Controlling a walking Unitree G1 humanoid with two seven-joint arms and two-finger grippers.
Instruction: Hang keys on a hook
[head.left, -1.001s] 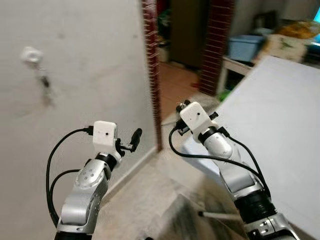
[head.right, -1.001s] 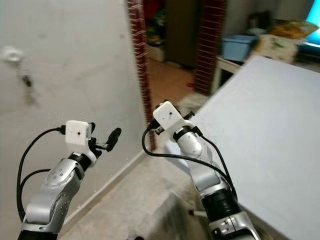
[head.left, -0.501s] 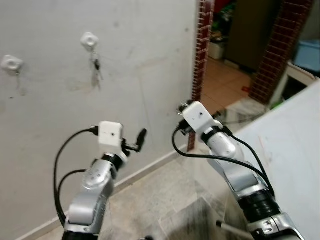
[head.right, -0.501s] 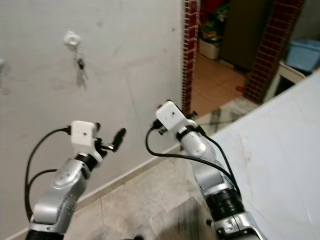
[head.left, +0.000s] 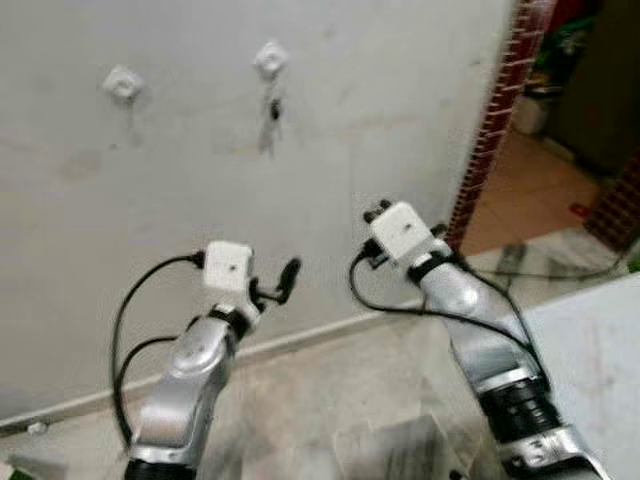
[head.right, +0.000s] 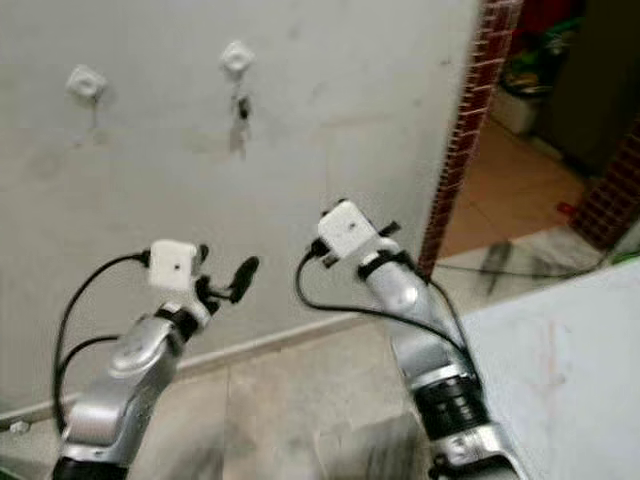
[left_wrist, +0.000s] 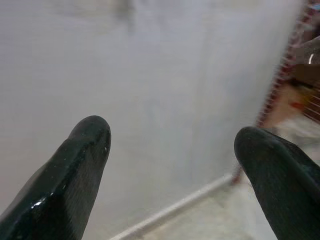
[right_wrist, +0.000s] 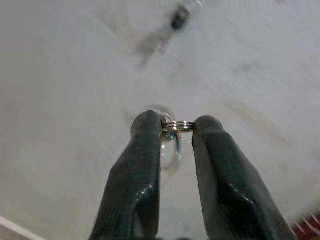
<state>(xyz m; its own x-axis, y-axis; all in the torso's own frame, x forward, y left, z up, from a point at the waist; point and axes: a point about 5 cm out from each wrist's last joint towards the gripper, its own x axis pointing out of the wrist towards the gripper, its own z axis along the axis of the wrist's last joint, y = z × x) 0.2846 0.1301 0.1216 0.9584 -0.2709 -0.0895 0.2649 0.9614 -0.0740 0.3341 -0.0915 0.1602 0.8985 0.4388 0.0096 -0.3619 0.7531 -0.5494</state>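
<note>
Presently the right gripper (right_wrist: 177, 127) is pinching the silver metal key ring (right_wrist: 177, 126) between its black fingertips, well short of the wall; the left gripper (left_wrist: 172, 150) is idling wide open. Left white wall hook (head.left: 121, 82) is standing bare, its neighbour (head.left: 269, 58) carrying something dark; hanging is not yet done

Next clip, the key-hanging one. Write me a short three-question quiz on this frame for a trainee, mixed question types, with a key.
1. True or false: the right end effector grips a metal key ring between its fingers.
2. How many white hooks are on the wall? A) one B) two C) four
3. Fill in: the left end effector is ____, with nothing between its fingers.

Key
1. True.
2. B: the left hook is bare; the right hook already has something dark hanging from it.
3. Open.
</note>
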